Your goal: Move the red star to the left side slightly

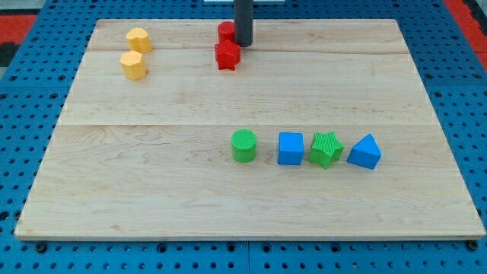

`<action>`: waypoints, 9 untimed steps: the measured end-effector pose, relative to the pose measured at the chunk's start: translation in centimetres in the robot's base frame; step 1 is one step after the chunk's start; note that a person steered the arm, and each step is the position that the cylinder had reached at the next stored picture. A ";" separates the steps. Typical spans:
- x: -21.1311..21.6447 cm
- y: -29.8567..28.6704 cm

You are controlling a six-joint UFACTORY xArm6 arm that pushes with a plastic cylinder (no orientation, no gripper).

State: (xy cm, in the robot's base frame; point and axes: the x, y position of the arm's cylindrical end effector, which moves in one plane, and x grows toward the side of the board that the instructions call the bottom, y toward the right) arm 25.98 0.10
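- Camera view: your arm carries no claw, only a straight dark rod, so there is nothing to open, close or hold; my tip (243,44) stands near the view's top edge of the pale wooden board (152,190).
- You will find the red star-shaped block (227,55) just below and slightly to the view's left of my tip, touching it or very nearly so.
- A second red block (225,32), its shape partly hidden, sits right against the rod's left side, above the star.
- Two yellow blocks (135,52) lie close together, toward the view's upper left.
- Lower down you see a row: green cylinder (243,145), blue cube (290,148), green star (326,149), blue triangular block (365,151).
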 end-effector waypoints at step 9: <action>2.4 -1.3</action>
State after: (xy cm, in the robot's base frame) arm 28.40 -1.19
